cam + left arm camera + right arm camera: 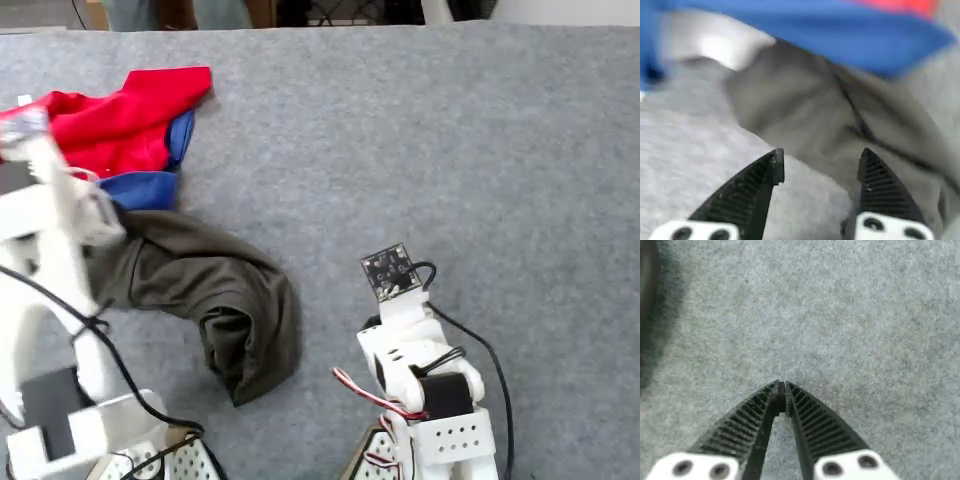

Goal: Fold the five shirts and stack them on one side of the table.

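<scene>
High view: three shirts lie in the left half of the frame on the grey table [480,150]. The red shirt [120,125] sits at the upper left, bunched, with one flat flap reaching right. The blue shirt [150,185] peeks out from under its lower right edge. Just below them the dark shirt [215,290], olive-brown, runs as a crumpled band from the left edge toward lower centre, where it ends in a folded-over lump. The left arm [50,250] stands at the left edge, over the near end of the dark shirt and beside the blue one. The right arm [420,370] is at bottom centre, to the right of the dark shirt and apart from it.

Left wrist view: the left pincer [820,167] is spread wide and holds nothing. The dark shirt [830,115] lies just past its tips, creased, its edge running between the two fingers. Beyond it are the blue shirt [840,30] and a sliver of the red shirt [900,5]. Grey table [690,145] shows beside one finger.

Right wrist view: the right pincer [781,390] is closed tip to tip with nothing between, above bare table [840,315]. The dark shirt [646,290] shows as a dark strip well off to one side.
</scene>
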